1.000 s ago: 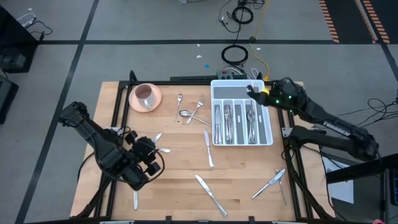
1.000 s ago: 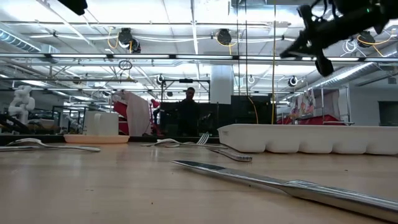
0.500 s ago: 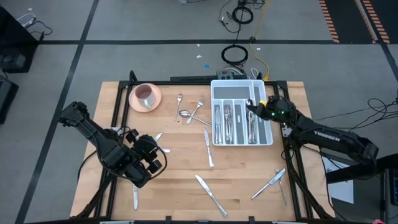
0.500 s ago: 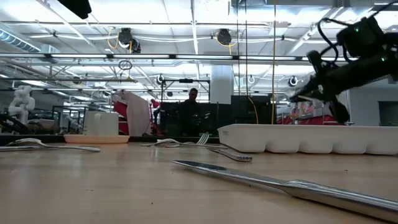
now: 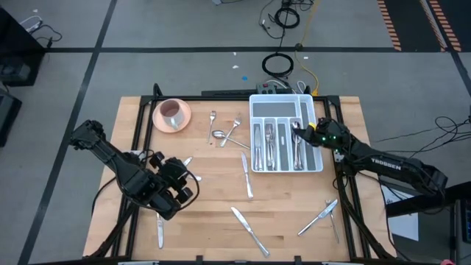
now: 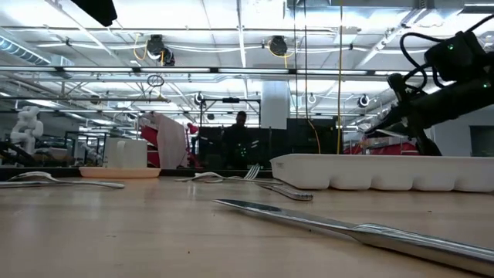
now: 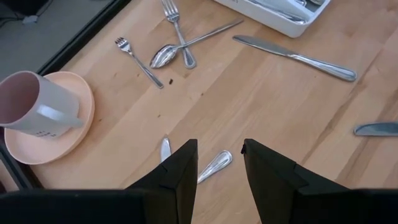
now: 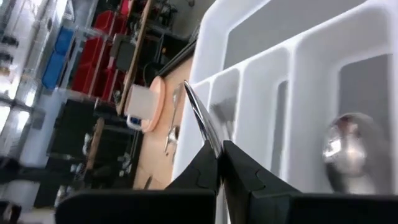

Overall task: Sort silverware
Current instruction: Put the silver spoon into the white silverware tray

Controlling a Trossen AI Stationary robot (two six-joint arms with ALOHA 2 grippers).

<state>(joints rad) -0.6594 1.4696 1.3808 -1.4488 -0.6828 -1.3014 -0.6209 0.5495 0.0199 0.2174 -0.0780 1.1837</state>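
wooden table (image 5: 287, 213) carries scattered silverware (image 5: 248, 230) and a white tray (image 5: 255, 103). right gripper (image 5: 297, 126), clamped on a piece of silverware (image 8: 202, 119), hangs over the tray. left gripper (image 5: 184, 187) hovers with fingers apart.

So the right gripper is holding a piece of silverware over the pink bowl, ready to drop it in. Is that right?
Not quite. The right gripper does hold a piece of silverware, but over the white tray, not the pink bowl, which sits across the table. The high view shows this.
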